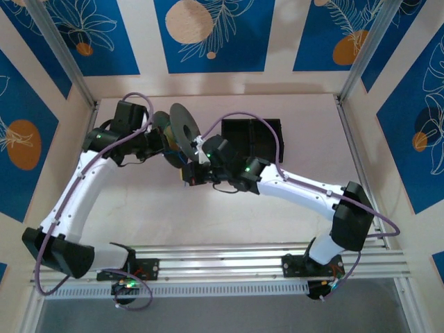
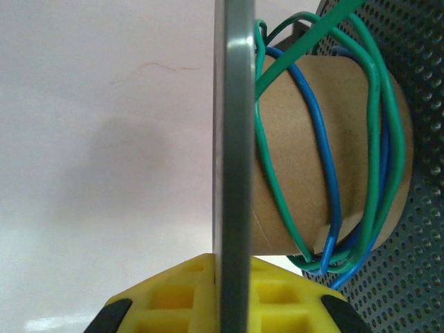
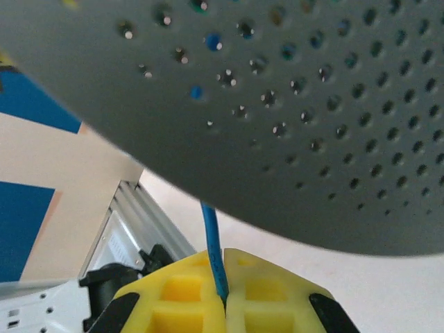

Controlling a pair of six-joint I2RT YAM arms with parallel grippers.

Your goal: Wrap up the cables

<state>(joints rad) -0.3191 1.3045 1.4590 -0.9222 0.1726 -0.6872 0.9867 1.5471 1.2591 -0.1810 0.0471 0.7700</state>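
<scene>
A spool (image 1: 184, 128) with a brown cardboard core (image 2: 305, 97) stands lifted at the table's middle back. The cables, one green (image 2: 267, 166) and one blue (image 2: 320, 139), loop loosely round the core. My left gripper (image 2: 232, 267) is shut on the edge of the spool's solid grey flange (image 2: 232, 139), which runs upright between its yellow fingers. My right gripper (image 3: 224, 295) is shut on the blue cable (image 3: 211, 236), which rises from the yellow fingers and passes behind the perforated grey flange (image 3: 277, 104) just above. In the top view the right gripper (image 1: 196, 168) sits just below the spool.
A black tray (image 1: 253, 139) lies behind the right arm at the back of the table. Aluminium rails (image 1: 243, 260) run along the near edge between the arm bases. Thick lilac cables (image 1: 270, 128) arch over both arms.
</scene>
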